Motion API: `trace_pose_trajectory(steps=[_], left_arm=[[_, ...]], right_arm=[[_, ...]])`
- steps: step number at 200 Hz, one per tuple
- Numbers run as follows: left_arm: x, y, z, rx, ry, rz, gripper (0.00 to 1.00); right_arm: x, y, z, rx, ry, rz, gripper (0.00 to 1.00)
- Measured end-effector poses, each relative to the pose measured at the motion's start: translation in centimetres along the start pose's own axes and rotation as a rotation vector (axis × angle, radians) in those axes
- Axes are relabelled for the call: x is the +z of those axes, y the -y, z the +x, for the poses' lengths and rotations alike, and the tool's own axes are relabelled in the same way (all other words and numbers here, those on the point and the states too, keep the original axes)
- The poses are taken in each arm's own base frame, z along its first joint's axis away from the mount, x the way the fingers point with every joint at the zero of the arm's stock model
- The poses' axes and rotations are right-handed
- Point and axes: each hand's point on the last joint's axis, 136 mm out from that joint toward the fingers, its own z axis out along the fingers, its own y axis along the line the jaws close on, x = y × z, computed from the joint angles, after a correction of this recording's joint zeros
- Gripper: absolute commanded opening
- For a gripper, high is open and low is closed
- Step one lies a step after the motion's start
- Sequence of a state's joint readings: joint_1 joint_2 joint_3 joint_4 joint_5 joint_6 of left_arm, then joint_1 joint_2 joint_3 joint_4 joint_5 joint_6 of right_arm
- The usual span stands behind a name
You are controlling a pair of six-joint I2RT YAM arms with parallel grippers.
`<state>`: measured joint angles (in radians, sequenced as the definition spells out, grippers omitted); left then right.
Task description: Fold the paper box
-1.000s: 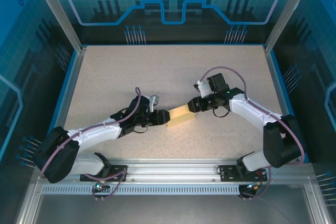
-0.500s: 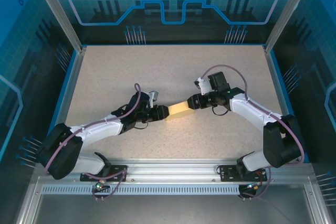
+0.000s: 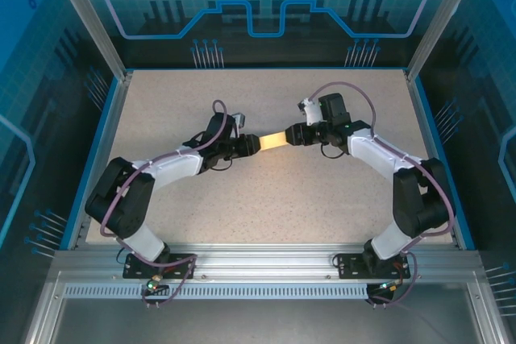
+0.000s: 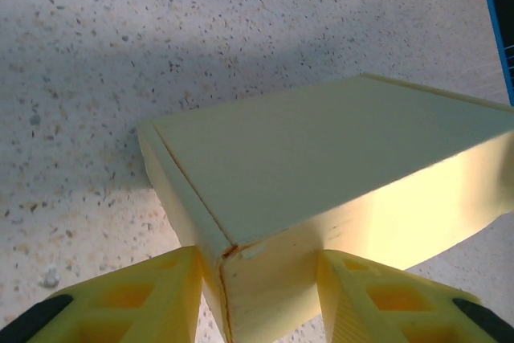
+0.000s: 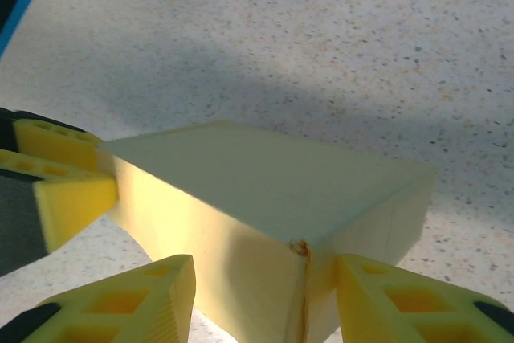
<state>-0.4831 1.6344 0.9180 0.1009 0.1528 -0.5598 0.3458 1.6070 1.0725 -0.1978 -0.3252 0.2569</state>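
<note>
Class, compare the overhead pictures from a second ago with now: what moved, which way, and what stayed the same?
The paper box was carried toward the far side of the table, and it looks narrower from above. The left gripper and right gripper travelled with it. Unchanged: both stay clamped on opposite ends of the box.

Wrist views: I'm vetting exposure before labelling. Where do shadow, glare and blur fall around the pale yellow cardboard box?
Left wrist: a broad soft shadow band crosses the speckled table behind the pale yellow cardboard box, and the box's right side face is washed out bright. Right wrist: a similar shadow lies behind the box, its top face is dim and its nearest corner soft. Top external: even light, box small but clear.
</note>
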Motion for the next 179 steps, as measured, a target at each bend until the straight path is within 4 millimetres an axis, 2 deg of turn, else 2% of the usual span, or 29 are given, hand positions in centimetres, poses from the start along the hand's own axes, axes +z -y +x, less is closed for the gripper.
trace_pose_trajectory(steps=[29,54,85,122,141,179], left_arm=[[0.2,0.1,-0.3,0.029,0.008,0.002,0.44],[0.3,0.2,-0.3,0.057,0.016,0.016,0.46],[0.6,0.0,2.1,0.104,-0.028,0.029,0.48],[0.7,-0.8,5.6,0.119,-0.089,0.024,0.49],[0.7,-1.0,6.1,0.123,-0.096,0.024,0.52],[0.8,-1.1,5.8,0.147,-0.082,0.012,0.63]], right_arm=[[0.5,1.0,0.8,-0.005,-0.006,0.031,0.49],[1.1,1.6,3.0,0.008,-0.042,0.038,0.50],[1.6,2.1,6.3,0.029,-0.104,0.041,0.50],[1.5,1.8,8.6,0.036,-0.138,0.036,0.51],[1.6,1.8,9.2,0.038,-0.151,0.037,0.52],[1.5,2.4,9.8,0.044,-0.175,0.077,0.57]])
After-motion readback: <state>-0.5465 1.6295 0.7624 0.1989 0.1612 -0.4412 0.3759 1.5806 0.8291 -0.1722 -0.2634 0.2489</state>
